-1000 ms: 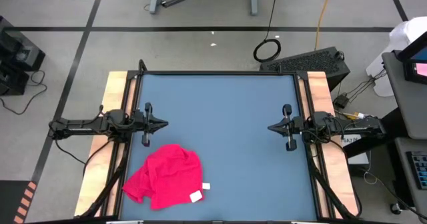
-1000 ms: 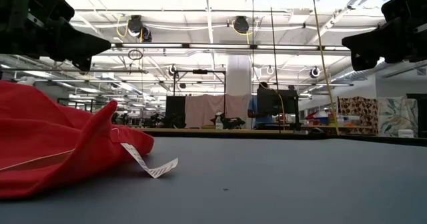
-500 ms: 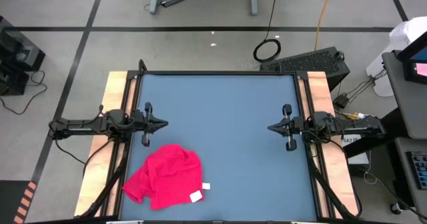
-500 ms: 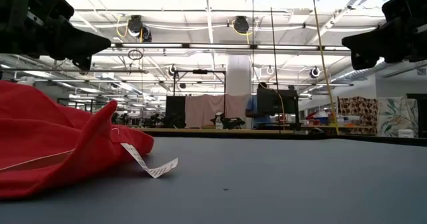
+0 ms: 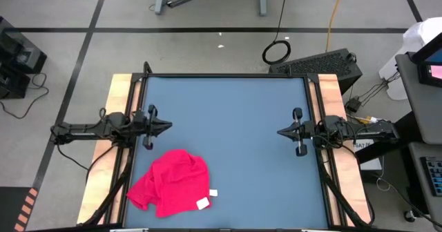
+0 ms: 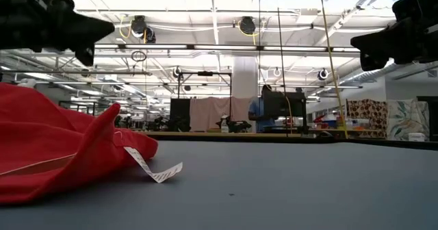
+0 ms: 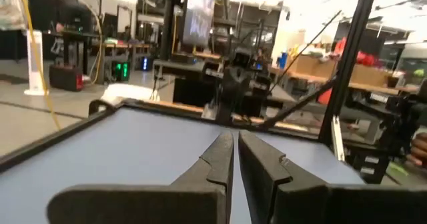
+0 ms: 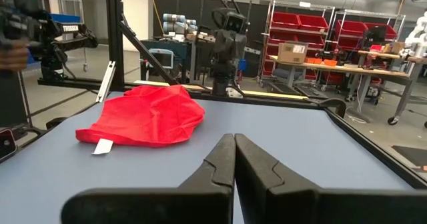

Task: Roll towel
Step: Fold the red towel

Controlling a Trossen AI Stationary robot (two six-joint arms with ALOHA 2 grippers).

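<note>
The left gripper (image 5: 166,127) hangs above the left side of the table (image 5: 228,156), its two dark fingers (image 7: 223,159) pressed nearly together with only a thin slit between them, holding nothing. Facing it from the opposite side, the right gripper (image 5: 280,132) hovers above the right side of the table with its fingers (image 8: 227,159) closed flat against each other, also empty (the two arms reach in from opposite edges, tips pointing toward one another across the blue surface). The towel (image 5: 169,182), a bright red-pink cloth, lies crumpled in a loose heap on the near-left part of the table, nearer than the left gripper and apart from it, and well apart from the right gripper. Its small white tag (image 5: 203,204) sticks out at the heap's near-right edge and rests on the tabletop. In the low view the towel (image 6: 55,148) rises as a rumpled mound with the tag (image 6: 154,168) sloping down beside it, its end curling up.
</note>
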